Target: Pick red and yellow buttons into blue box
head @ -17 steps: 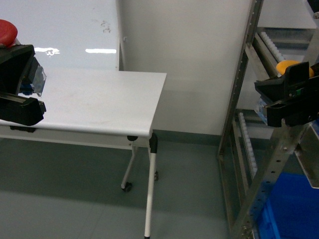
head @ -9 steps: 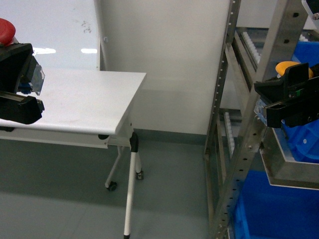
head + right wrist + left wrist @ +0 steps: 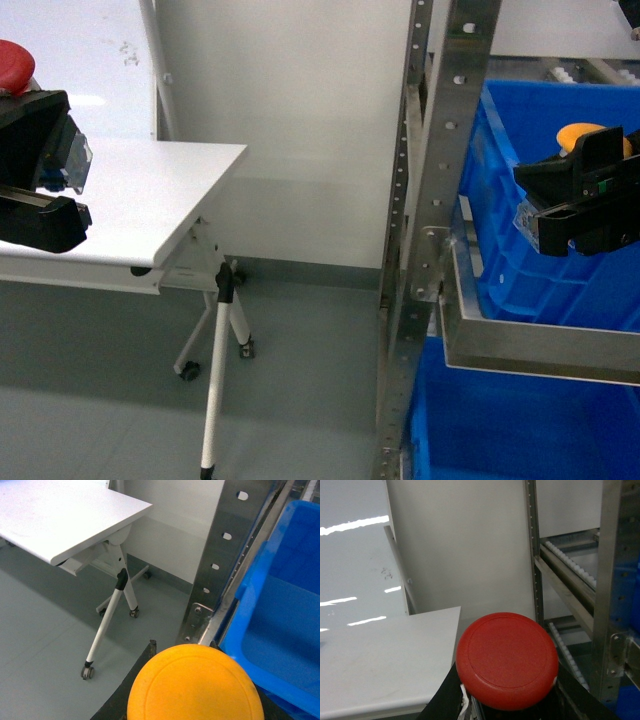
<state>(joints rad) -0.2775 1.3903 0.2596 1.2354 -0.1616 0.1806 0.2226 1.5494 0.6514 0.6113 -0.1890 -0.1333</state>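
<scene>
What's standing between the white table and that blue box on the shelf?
In the head view, a perforated metal rack post stands between the white table and the blue box, with bare wall and floor behind.

My rig's two black tools, seen from the head camera: the left tool (image 3: 40,165), blocky matte plastic with a translucent bluish insert at its inner edge; the right tool (image 3: 585,195), angular black housing bearing a small green marking beside a white speck.
</scene>
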